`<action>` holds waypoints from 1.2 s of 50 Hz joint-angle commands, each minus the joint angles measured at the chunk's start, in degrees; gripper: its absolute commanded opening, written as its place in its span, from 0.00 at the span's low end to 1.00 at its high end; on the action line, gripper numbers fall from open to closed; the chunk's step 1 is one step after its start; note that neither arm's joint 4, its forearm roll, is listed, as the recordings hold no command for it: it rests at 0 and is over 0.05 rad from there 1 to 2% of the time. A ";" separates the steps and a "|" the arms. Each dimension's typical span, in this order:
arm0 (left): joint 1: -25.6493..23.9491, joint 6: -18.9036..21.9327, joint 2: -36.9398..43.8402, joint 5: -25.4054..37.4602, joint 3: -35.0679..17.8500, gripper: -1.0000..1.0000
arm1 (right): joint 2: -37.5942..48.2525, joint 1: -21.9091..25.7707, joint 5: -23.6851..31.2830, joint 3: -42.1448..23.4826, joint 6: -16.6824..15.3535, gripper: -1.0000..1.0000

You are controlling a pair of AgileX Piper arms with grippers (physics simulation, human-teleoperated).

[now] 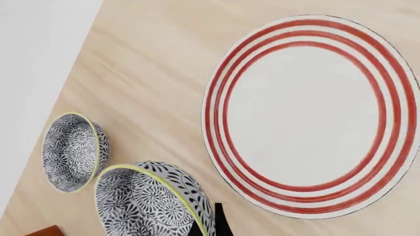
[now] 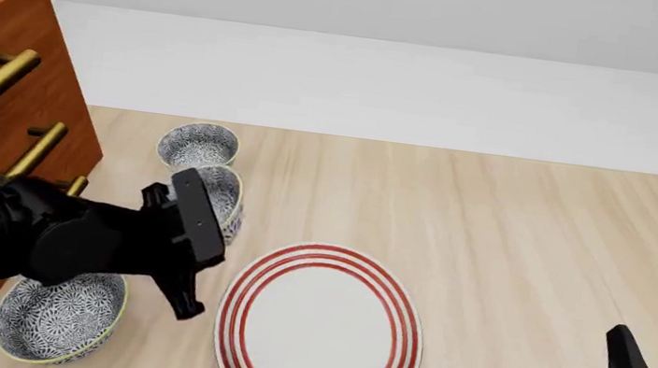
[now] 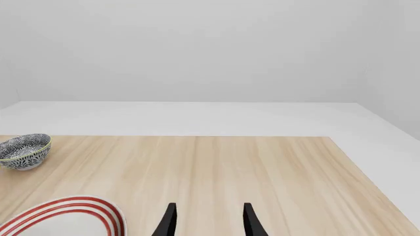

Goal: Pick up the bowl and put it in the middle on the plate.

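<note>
Gripping the bowl [image 2: 222, 204] by its rim, the left gripper [image 2: 198, 241] holds it beside the plate [image 2: 243, 296], while the right gripper [image 3: 207, 221] rests open near the table's [image 2: 525, 227] right edge.

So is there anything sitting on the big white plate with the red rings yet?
No, the white red-ringed plate lies bare on the wooden table.
</note>
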 commanded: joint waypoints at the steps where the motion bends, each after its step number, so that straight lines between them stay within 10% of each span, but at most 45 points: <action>1: -5.82 -2.82 -2.52 5.36 -3.09 0.00 | 0.00 0.00 0.00 0.00 -0.01 1.00; 60: -19.49 -4.80 9.43 4.80 -9.29 0.00 | 0.00 0.00 0.00 0.00 0.00 1.00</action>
